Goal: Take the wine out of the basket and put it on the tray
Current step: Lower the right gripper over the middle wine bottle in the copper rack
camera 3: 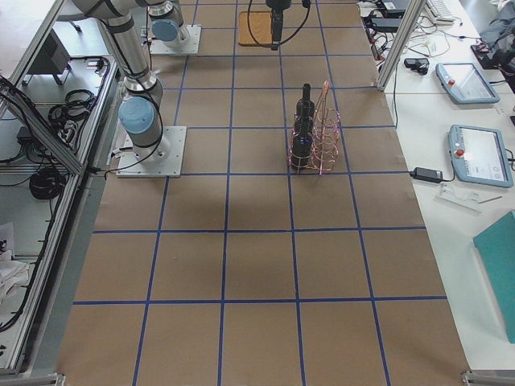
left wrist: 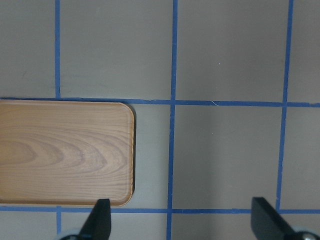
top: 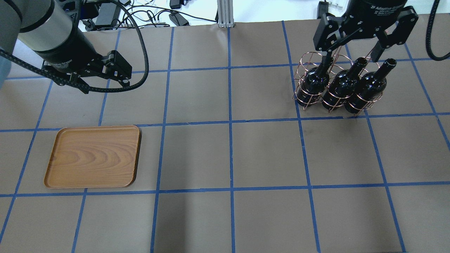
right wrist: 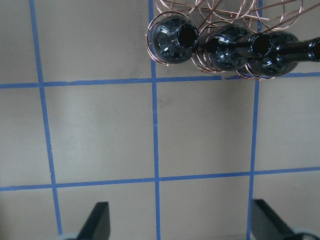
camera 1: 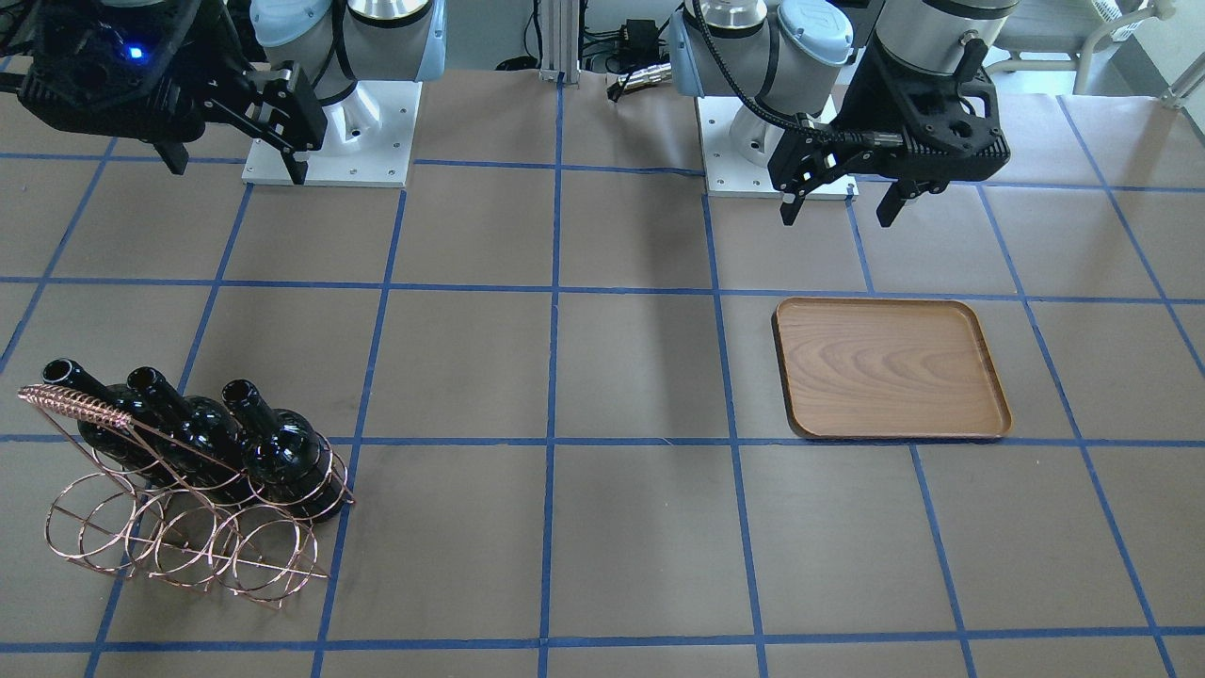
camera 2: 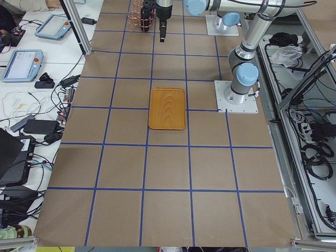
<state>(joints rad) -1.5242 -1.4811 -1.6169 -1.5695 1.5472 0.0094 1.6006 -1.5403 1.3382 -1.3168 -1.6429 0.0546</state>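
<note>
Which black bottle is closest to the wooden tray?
The glossy black glass bottle at the end of the copper wire rack facing the wooden tray.

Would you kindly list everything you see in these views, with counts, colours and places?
basket: one, copper wire, robot's right of table
bottles: three, near-black, necks up in basket
tray: one, brown wood, empty, robot's left of table
table: one, brown, blue tape grid
tablets: two, blue-grey, side bench
left gripper: one, black, above table by tray, jaws open
right gripper: one, black, by basket, jaws open
</note>
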